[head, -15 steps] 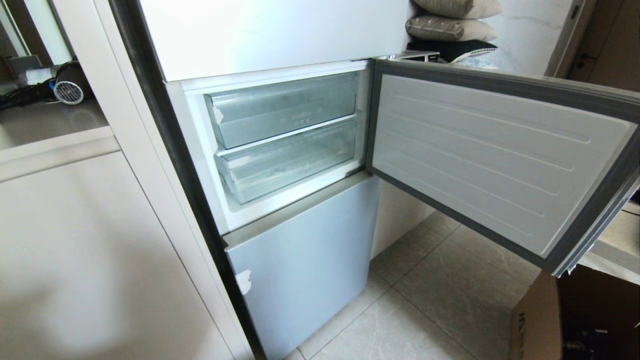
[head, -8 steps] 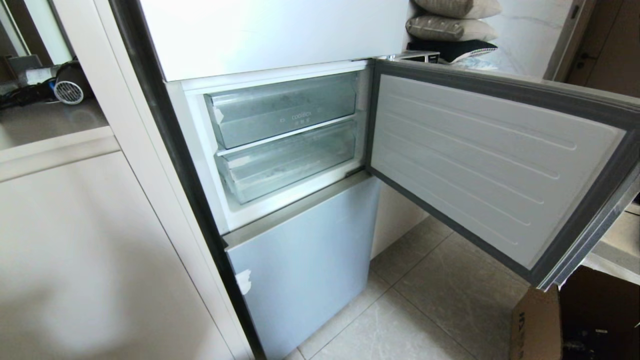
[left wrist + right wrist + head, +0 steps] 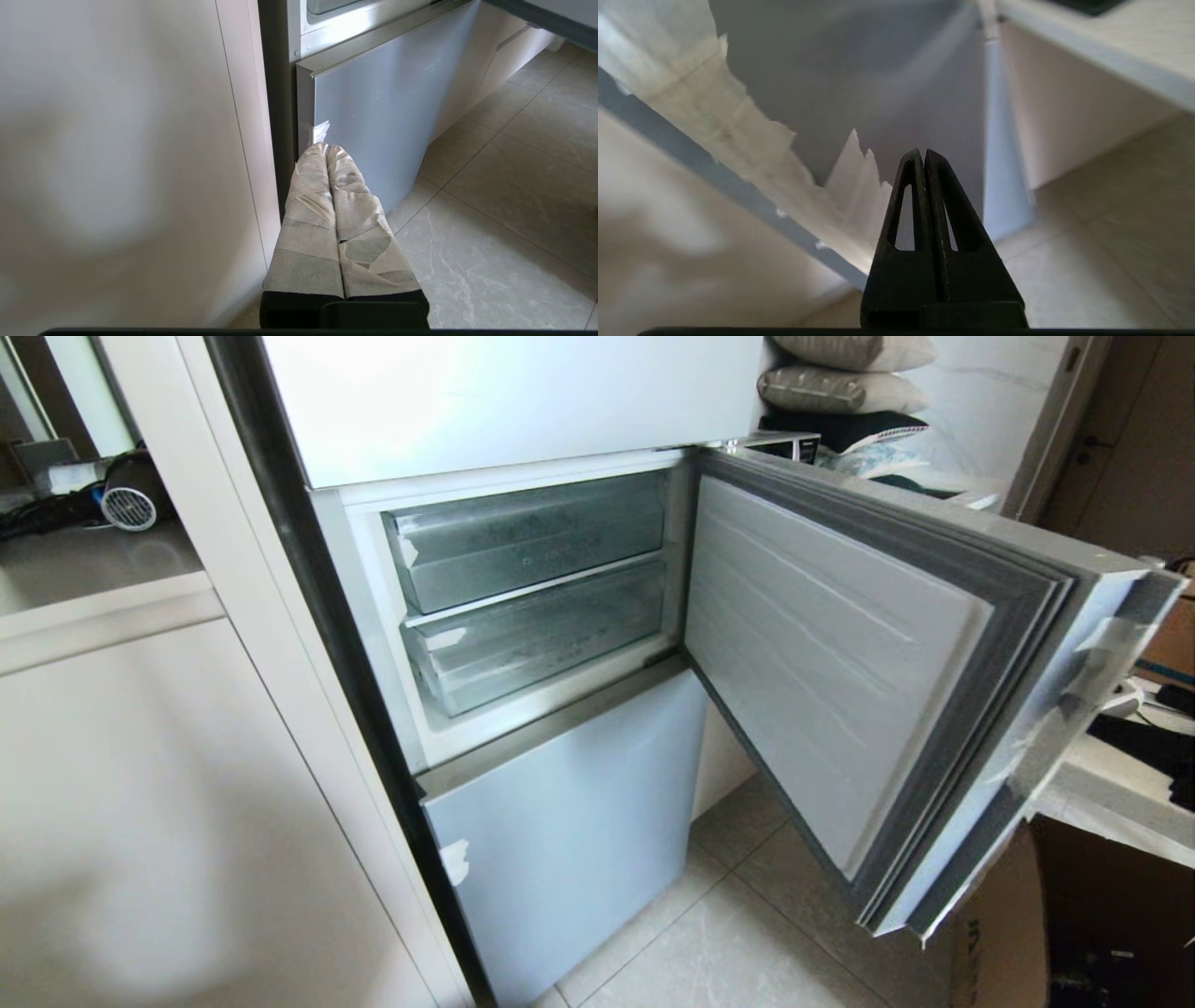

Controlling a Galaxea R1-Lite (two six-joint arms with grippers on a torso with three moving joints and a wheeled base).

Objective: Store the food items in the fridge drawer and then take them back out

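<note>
The fridge (image 3: 523,392) stands with its middle door (image 3: 831,653) swung out to the right, and it serves as the anchor for everything here. Inside the open compartment sit two clear plastic containers, one above the other. The upper is a bin (image 3: 527,537) with faint lettering on its face, too pale to read. Directly under it is the fridge drawer (image 3: 532,639), pushed in, with a white tape scrap at its front left corner. No food pieces can be made out through its frosted wall. Below the compartment is one closed lower door (image 3: 569,831) carrying one white tape scrap (image 3: 455,861) on its left edge.

Two grippers show, the left only in its own wrist view. The left gripper (image 3: 326,147), wrapped in pale tape, points from well back toward the lower door's left edge and that tape scrap, its fingers pressed together and empty. The right gripper (image 3: 923,151), bare black, has its fingers closed on nothing, close to a grey fridge panel edged with torn white tape (image 3: 752,135).

Behind the fridge's right side lie several stacked cushions (image 3: 845,387). One cardboard box (image 3: 1074,933) sits on the floor (image 3: 728,943) below the open door.
</note>
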